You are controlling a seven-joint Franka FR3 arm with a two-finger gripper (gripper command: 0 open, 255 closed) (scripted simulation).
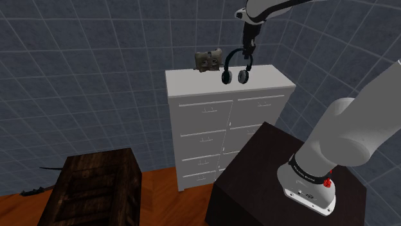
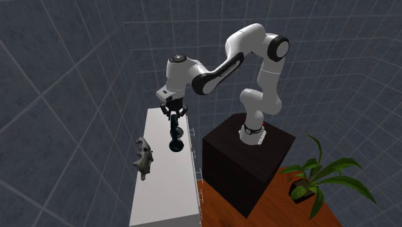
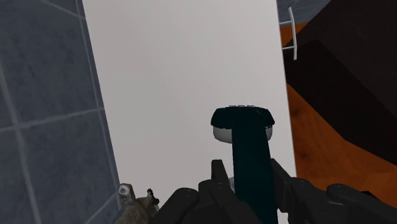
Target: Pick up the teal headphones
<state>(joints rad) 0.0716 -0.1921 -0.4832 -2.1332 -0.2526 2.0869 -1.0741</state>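
Observation:
The headphones (image 1: 234, 69) are dark, with a teal-black band and two round ear cups, and they stand on the white dresser top (image 1: 193, 82). My gripper (image 1: 247, 48) is open around the band at its top. In the second exterior view the gripper (image 2: 174, 116) is at the headphones (image 2: 175, 138), which stand on the dresser top (image 2: 164, 187). In the wrist view the band (image 3: 253, 159) runs between my fingers (image 3: 219, 175) down to an ear cup (image 3: 242, 121) on the white top.
A grey-brown lumpy object (image 1: 209, 60) lies on the dresser's back part, beside the headphones. The white dresser has several drawers (image 1: 205, 138). My dark stand (image 1: 283, 186) is close to the dresser. A dark wooden crate (image 1: 96, 189) stands on the floor; a potted plant (image 2: 322, 177) is near the stand.

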